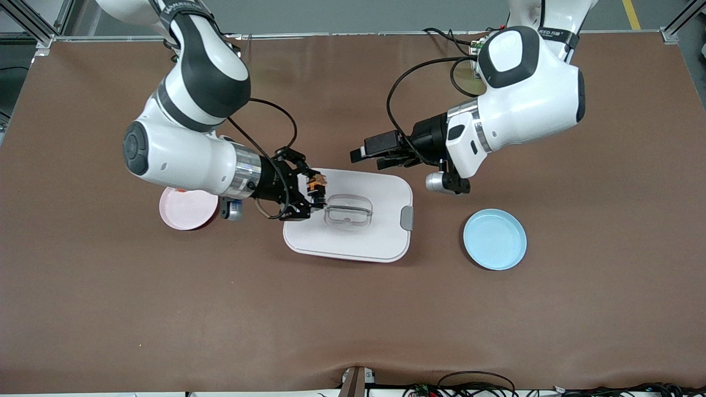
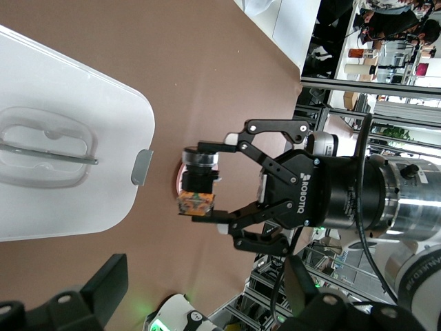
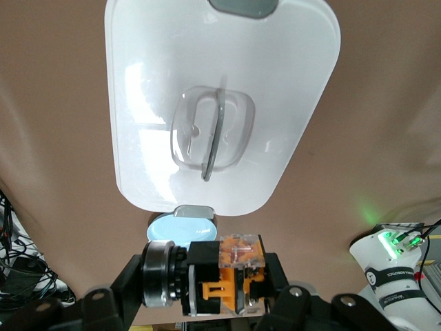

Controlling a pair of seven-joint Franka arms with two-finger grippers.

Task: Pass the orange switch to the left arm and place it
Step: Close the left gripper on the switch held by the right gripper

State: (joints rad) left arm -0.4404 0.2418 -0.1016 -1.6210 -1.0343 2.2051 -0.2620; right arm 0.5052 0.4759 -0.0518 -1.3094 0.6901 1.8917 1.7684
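Gripping the black, orange-banded switch [image 1: 315,186] over the box [image 1: 386,242], the right gripper [image 1: 312,190] faces the left gripper [image 1: 365,157], whose jaws stand open.

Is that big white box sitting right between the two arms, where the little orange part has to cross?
Yes. The right tool holds the orange switch over the box edge; the box lies on the table between it and the open left tool, which is above the box's other edge.

Right gripper [image 1: 315,190] clamps orange switch [image 1: 315,185] over box [image 1: 353,231]; left gripper [image 1: 361,156] over box's edge.
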